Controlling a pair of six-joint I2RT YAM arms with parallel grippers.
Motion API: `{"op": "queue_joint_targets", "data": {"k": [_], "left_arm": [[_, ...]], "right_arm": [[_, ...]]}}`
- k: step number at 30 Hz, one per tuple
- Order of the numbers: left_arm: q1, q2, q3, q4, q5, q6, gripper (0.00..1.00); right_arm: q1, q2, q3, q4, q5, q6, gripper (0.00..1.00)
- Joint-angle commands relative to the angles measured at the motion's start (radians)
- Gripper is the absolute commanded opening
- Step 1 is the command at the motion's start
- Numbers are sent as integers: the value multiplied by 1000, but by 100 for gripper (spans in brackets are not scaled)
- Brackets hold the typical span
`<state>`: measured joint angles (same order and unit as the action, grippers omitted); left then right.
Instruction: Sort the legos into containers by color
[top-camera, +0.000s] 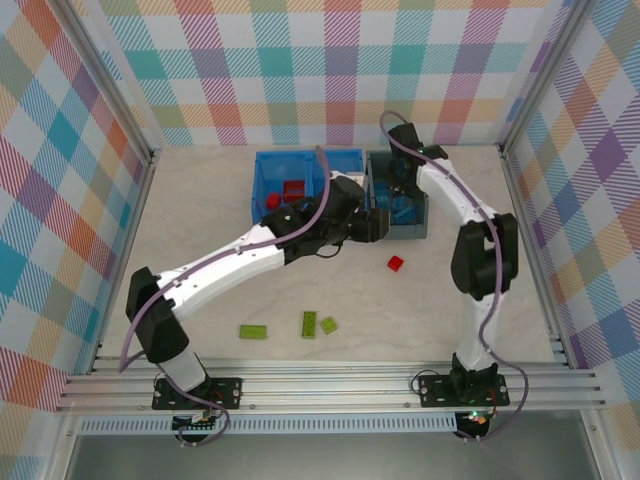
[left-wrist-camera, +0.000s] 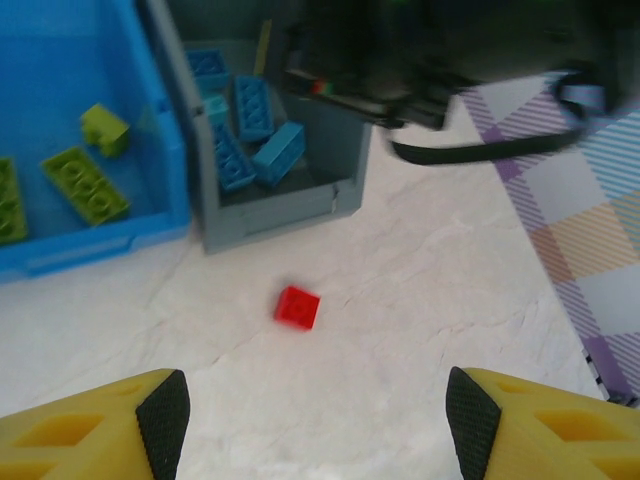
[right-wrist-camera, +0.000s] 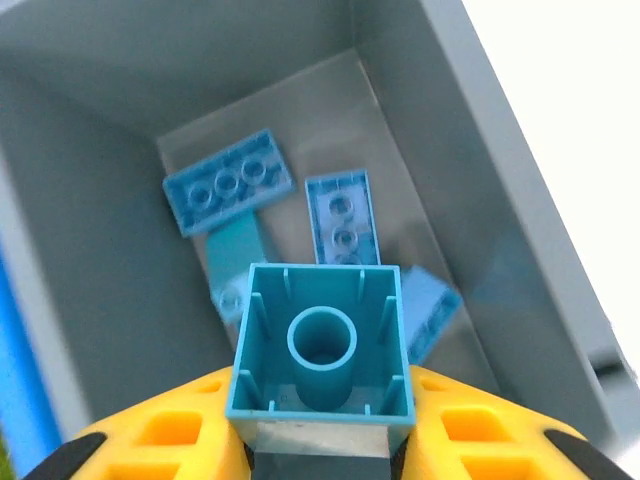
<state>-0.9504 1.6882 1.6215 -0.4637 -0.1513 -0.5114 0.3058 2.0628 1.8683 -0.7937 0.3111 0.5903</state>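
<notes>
My right gripper is shut on a light blue square lego, its hollow underside facing the camera, held over the dark grey bin. Several blue legos lie in that bin. A small red lego lies on the table ahead of my left gripper, which is open and empty above the tabletop. From above, the red lego lies just in front of the grey bin, with the left gripper close by. The blue bin holds red legos and lime green ones.
Three lime green legos lie on the table near the front, between the two arm bases. The right arm arches over the right side of the table. Metal frame rails bound the table.
</notes>
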Motion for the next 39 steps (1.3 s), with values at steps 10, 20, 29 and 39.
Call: {"op": "queue_joint_targets", "data": {"k": [10, 20, 29, 39], "left_arm": [[-21, 48, -29, 151, 19, 19, 70], [-34, 4, -97, 145, 12, 4, 70], [-56, -10, -154, 115, 5, -60, 70], [-82, 265, 13, -6, 92, 116, 72]], "right_arm": [[-30, 346, 429, -153, 67, 85, 37], [-22, 379, 522, -193, 19, 79, 68], [21, 62, 354, -134, 29, 58, 63], [19, -712, -319, -69, -95, -42, 76]]}}
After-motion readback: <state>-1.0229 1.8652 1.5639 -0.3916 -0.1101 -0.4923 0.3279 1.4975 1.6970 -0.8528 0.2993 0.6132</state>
